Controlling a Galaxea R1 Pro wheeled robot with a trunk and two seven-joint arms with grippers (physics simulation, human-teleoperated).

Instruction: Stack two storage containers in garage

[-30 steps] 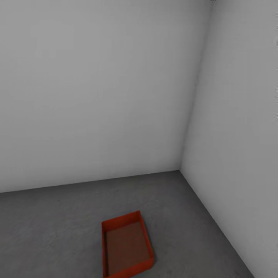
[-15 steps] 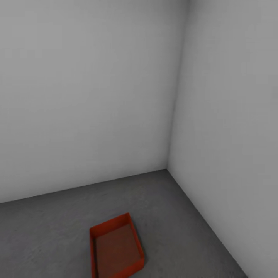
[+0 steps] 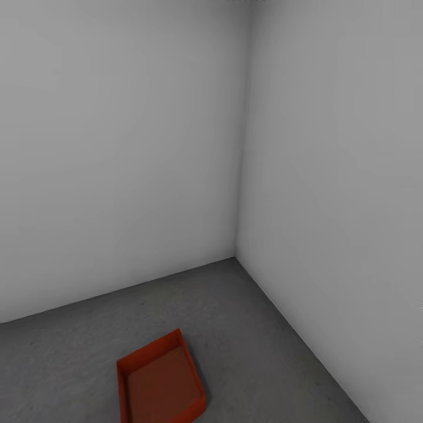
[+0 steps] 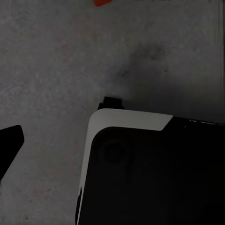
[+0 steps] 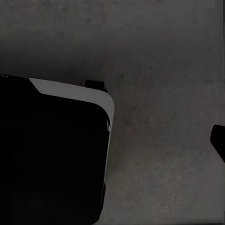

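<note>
One orange-red storage container (image 3: pixel 158 388) lies open side up on the dark grey concrete floor (image 3: pixel 258 341) of the garage, near the corner of two pale grey walls. It holds nothing and nothing is stacked on it. A sliver of the same orange-red container (image 4: pixel 102 2) shows in the left wrist view. Of my left gripper, one dark fingertip (image 4: pixel 9 143) pokes in from the picture's edge over bare floor. A dark fingertip (image 5: pixel 219 140) of my right gripper shows the same way. Nothing sits between the fingers of either hand.
The two walls meet at a corner (image 3: pixel 238 252) just behind and right of the container. My own black and white base (image 4: pixel 154 168) sits on the concrete below the left arm, and the base (image 5: pixel 51 150) shows below the right arm too.
The whole head picture has slid left, so the camera has turned to the right. The container has not moved on the floor.
</note>
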